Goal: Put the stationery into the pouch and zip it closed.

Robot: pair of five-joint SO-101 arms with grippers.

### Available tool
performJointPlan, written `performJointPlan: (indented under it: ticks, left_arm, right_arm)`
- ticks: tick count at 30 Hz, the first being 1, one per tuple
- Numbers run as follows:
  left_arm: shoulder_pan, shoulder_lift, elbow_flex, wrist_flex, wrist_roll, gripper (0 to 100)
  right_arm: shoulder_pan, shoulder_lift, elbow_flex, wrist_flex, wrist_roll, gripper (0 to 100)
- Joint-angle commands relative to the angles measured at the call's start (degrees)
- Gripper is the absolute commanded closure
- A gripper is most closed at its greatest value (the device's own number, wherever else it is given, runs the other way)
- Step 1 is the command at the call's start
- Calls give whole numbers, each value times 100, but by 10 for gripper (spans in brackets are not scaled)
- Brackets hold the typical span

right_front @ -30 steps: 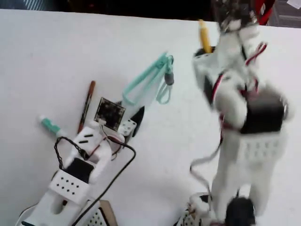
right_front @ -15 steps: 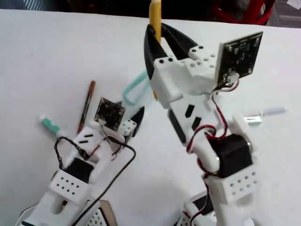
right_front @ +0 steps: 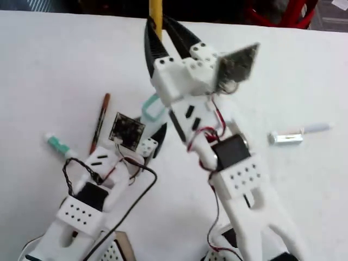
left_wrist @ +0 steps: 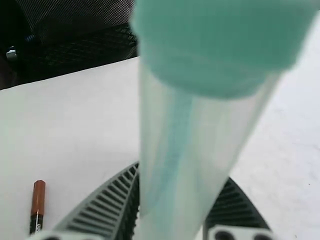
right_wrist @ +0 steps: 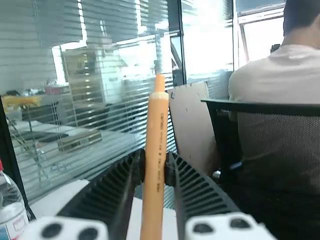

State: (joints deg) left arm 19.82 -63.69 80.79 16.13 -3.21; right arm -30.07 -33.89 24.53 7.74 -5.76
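The right arm has swung to the left since a moment ago. Its right tool (right_wrist: 154, 159) now sits over the see-through plastic pouch with a mint-green top edge (left_wrist: 210, 45) and hides more of it from the high view. The left arm has stayed where it was.

The right tool is nearly closed. It squeezes a long yellow-orange pencil (right_front: 156, 12) between its two black fingers, and the pencil sticks out past the tips. The left tool (left_wrist: 180, 175) is closed as far as the pouch lets it and pinches the pouch, which stands up out of the fingers.

On the white counter (right_front: 54, 65), beside the left arm, lie a thin brown pen (right_front: 99, 122) and a small white stick with a mint-green cap (right_front: 57, 144). They are near each other but not touching. A pale pen with a shiny clip (right_front: 293, 135) lies well apart, on the other side of the right arm.
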Motion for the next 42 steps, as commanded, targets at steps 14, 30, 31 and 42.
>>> performJointPlan:
  ticks: [14,30,31,42]
  left_arm:
    - [-391,-57,-141,-264,105,826]
    - [-400,-48,-70,-246,387,778]
    - [-400,-48,-70,-246,387,778]
    - [-409,-48,-62,-246,387,778]
  right_arm:
    - [-75,-2105,1424,1578,79,978]
    - [681,-1534,-1960,5235,774,752]
    - [1033,-1499,-2057,5358,774,753]
    - [4514,1209,-2145,5578,800,752]
